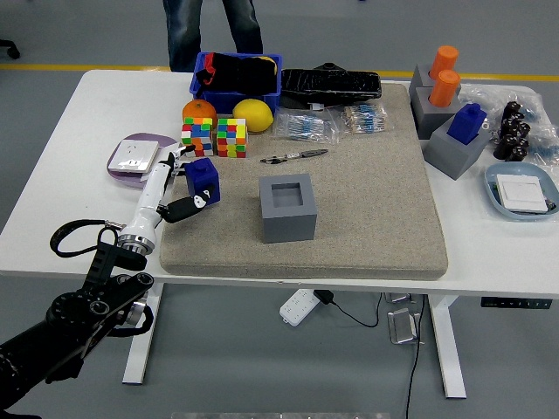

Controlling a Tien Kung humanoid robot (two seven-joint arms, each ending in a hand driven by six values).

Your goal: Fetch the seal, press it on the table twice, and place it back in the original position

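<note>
Blue seal, one, gripped by the left hand over the left edge of the tan mat on the bench. One empty grey holder sits mid-mat. Behind: two puzzle cubes, one orange, one lemon. Far right: three more grey holders, two with orange seals, one with a blue seal.

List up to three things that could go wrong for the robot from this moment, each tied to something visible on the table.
1. The left hand holds the blue block-shaped seal at the left edge of the grey felt mat; pressed there, it may tip.
2. The two multicoloured puzzle cubes sit close behind and could be knocked.
3. The grey square holder has a snug-looking recess, so the return might jam.
</note>
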